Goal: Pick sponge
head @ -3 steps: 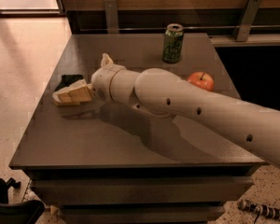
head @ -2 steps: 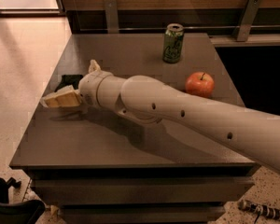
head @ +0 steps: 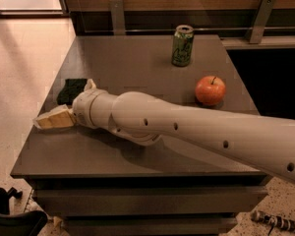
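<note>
- The gripper [head: 51, 120] sits low at the table's [head: 137, 63] edge, and its jaws stand wide open.
- The sponge [head: 71, 90] lies flat between the jaws, so they likely just need closing.

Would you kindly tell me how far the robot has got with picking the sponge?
Done: the arm spans the table, placing the gripper near its left edge. In hand: nothing visibly; the sponge lies on the table between the gripper's open fingers. Left: gripping the sponge and lifting it.
</note>
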